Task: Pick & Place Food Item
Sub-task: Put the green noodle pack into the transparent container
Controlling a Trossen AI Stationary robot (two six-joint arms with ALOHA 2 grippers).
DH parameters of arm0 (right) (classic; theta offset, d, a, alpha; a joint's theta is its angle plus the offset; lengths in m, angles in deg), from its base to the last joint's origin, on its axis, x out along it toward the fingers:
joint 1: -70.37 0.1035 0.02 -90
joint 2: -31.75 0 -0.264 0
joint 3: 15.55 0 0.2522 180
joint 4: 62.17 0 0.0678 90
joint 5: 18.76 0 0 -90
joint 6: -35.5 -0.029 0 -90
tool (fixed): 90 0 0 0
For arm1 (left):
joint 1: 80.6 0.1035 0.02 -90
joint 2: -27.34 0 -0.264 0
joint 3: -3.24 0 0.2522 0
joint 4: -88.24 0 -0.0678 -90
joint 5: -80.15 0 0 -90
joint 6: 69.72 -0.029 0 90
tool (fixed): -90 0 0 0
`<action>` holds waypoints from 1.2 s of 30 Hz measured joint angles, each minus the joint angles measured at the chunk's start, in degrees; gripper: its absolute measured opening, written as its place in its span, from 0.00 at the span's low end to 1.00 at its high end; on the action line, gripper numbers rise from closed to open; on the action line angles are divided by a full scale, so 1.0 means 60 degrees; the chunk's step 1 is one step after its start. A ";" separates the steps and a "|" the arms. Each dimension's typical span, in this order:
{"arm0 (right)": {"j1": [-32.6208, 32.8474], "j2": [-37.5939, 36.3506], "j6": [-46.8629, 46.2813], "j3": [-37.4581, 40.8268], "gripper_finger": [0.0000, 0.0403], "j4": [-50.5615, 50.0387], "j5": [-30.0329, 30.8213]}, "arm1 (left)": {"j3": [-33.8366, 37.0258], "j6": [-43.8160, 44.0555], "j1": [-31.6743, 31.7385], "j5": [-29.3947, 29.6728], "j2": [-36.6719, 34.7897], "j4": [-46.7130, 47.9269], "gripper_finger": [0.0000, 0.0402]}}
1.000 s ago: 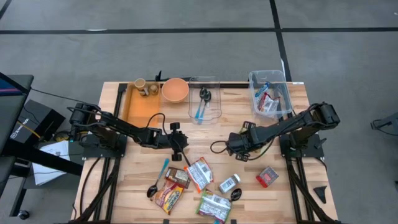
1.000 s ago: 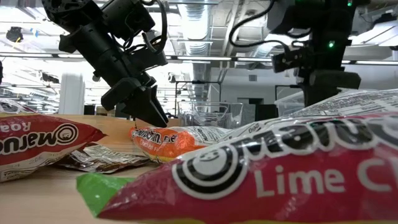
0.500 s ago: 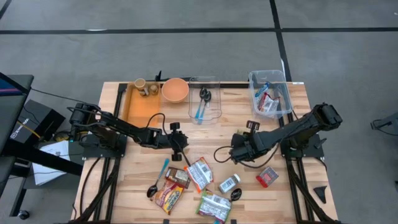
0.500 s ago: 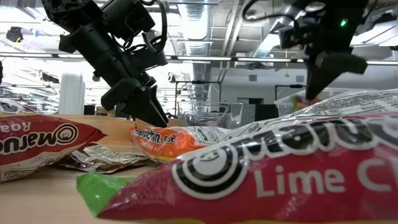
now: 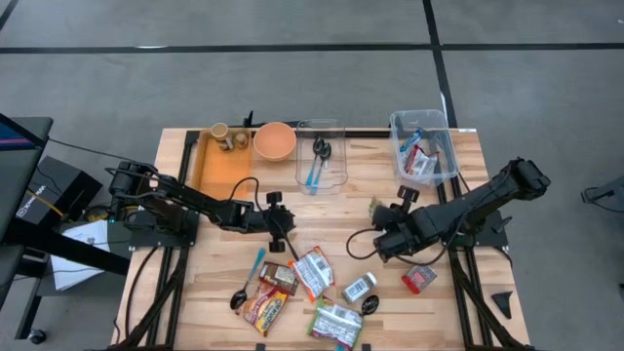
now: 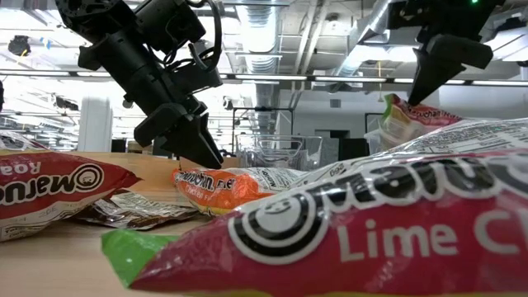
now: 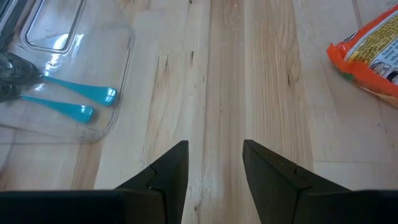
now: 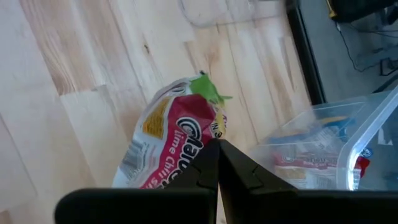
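We see two black arms, the left arm point(image 5: 200, 204) and right arm point(image 5: 468, 205), built of chunky jointed segments, each trailing looped black cables and ending in tapered, wedge-shaped dark fingers point(image 7: 168, 174).

Grey floor point(image 5: 292, 88) crossed by dark lines, wooden table point(image 5: 341, 210); ceiling ducts point(image 6: 272, 33), strip lights point(image 6: 330, 80)

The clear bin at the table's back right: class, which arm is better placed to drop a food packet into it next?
The right arm. Its end effector is shut on the lime chili packet near the clear bin; the left end effector holds nothing.
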 joint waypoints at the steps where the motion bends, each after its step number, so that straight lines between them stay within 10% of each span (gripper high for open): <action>1: 0.0007 0.0000 -0.0004 0.0000 0.00 -0.0021 0.0016 | 0.0000 0.0000 0.0000 0.0000 0.0002 0.0003 0.36; 14: -0.0009 0.0011 -0.0256 0.0000 0.00 -0.0574 0.0384 | 0.0000 0.0000 0.0000 0.0000 -0.0002 0.0000 0.36; 36: -0.0020 -0.3026 -0.0085 0.0000 0.00 -0.1451 0.4953 | 0.0000 0.0000 0.0003 0.0000 0.0000 0.0000 0.36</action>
